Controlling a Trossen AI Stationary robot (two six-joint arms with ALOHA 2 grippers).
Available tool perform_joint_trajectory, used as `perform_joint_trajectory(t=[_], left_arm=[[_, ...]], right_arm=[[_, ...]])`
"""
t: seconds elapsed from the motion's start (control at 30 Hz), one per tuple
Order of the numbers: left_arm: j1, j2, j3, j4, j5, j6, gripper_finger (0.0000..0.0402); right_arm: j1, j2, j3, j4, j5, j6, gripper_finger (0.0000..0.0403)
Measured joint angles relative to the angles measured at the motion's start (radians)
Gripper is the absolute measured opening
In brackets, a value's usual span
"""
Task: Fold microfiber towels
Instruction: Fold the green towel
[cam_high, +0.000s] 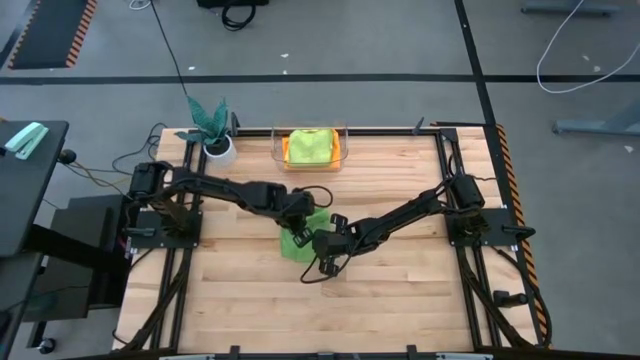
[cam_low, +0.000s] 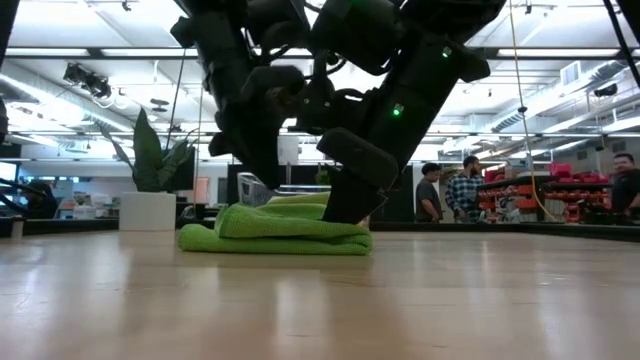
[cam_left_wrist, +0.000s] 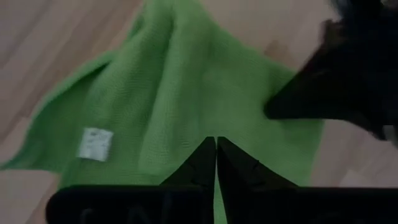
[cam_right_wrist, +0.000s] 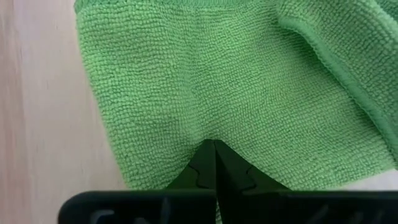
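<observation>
Towels are numbering two: my left gripper (cam_left_wrist: 216, 144) is above and my right gripper (cam_right_wrist: 215, 147) is down on one mid-green towel (cam_right_wrist: 236, 93); one lime-green towel (cam_high: 310, 146) is sitting apart.

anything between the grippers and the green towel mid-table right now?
Nothing visible. The left gripper and right gripper are both shut, the right one down on the green towel itself at mid-table, the left one above it. The plant and the bin sit off at the far edge.

We see a grey floor (cam_high: 400, 40) crossed by dark tape lines around the wooden worktop (cam_high: 400, 310). Beyond it, ceiling strip lights (cam_low: 90, 52) glow, people (cam_low: 462, 188) stand near red shelving (cam_low: 545, 185), and a potted plant (cam_low: 150, 190) sits left.
</observation>
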Motion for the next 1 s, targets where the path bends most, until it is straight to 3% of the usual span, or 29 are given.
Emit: perform_joint_trajectory(t=[1.0], left_arm=[[-0.017, 0.077, 0.000, 0.027, 0.058, 0.019, 0.0013]], right_arm=[[0.040, 0.000, 0.000, 0.008, 0.075, 0.009, 0.0000]])
